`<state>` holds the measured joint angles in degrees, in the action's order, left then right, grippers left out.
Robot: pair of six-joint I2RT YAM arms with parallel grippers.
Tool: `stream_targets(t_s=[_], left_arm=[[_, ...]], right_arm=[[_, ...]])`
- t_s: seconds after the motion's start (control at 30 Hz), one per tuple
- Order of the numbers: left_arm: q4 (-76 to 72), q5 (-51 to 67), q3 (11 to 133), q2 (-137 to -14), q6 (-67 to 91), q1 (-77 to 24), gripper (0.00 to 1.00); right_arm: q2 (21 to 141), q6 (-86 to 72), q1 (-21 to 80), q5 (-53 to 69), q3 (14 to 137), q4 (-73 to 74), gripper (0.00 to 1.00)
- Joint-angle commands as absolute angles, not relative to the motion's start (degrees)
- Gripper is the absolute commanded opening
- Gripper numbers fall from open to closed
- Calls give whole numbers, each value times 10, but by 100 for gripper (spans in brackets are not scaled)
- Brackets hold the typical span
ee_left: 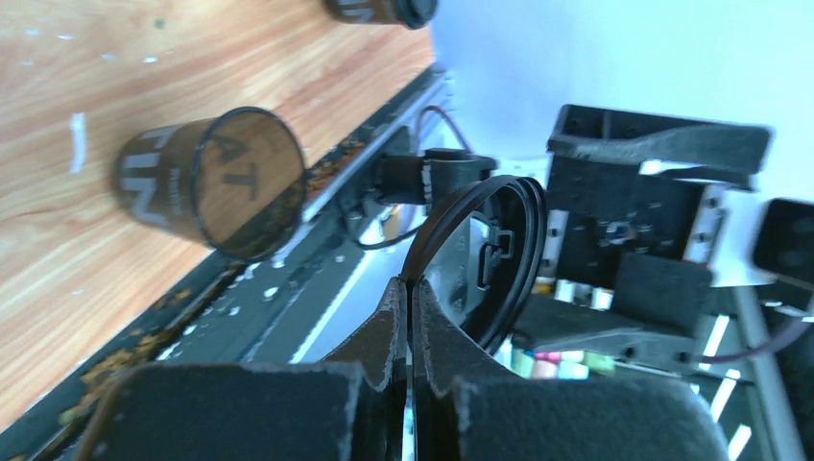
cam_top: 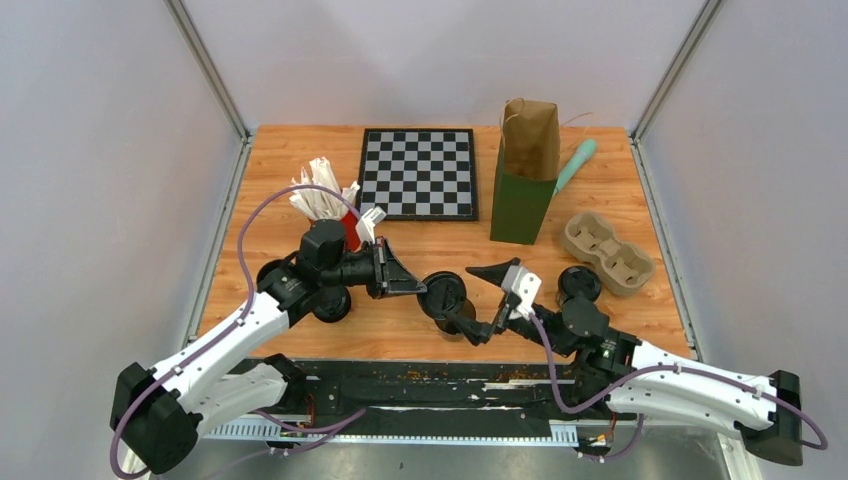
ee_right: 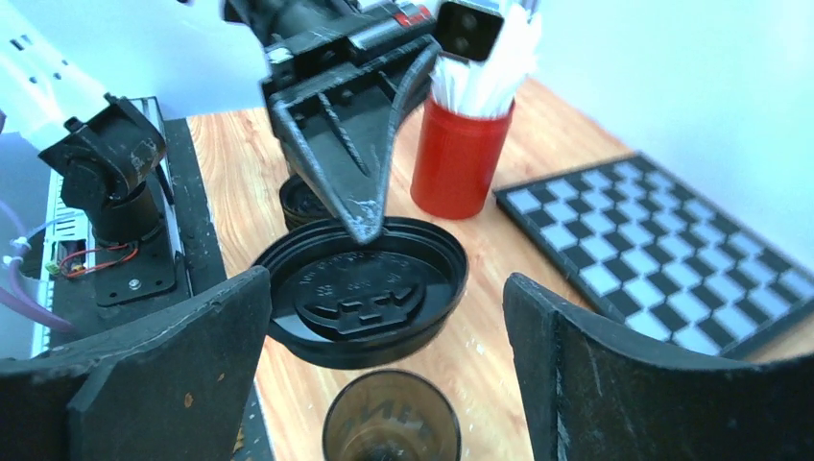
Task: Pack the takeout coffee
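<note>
My left gripper (cam_top: 413,288) is shut on the rim of a round black lid (cam_top: 445,292), holding it in the air near the table's front edge. In the left wrist view the lid (ee_left: 491,254) stands edge-on just past the closed fingertips. Under the lid stands an open, lidless dark coffee cup (ee_right: 389,423), which also shows in the left wrist view (ee_left: 216,182). My right gripper (ee_right: 386,286) is open, its fingers either side of the lid (ee_right: 365,288) and cup without touching them. A lidded coffee cup (cam_top: 579,283) stands to the right. Two more dark cups (cam_top: 330,303) sit by the left arm.
A tall green and brown paper bag (cam_top: 525,175) stands open at the back right, a teal object (cam_top: 576,165) beside it. A cardboard cup carrier (cam_top: 607,250) lies right of the bag. A red cup of white straws (cam_top: 345,225) and a chessboard (cam_top: 418,172) are behind.
</note>
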<state>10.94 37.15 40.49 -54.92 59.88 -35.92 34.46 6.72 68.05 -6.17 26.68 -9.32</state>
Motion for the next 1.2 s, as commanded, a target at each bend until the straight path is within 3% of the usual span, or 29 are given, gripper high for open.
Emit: stream_targets(t_s=[0.0,0.13,0.23,0.7,1.17], left_arm=[[-110,445,377,-542,786,-358,0],[-199,450,353,-542,868,-358,0],[-169,445,356,-546,840,-357,0],[-179,430,349,-538,874,-342,0],[-196,446,348,-530,881,-341,0]], right_arm=[[329,211,680,11,219,-302,91],[355,262,681,3,210,-365,93],[356,277,681,-24,219,-376,94],[247,309,681,-37,227,-226,95],[422,329,681,18,257,-378,94]])
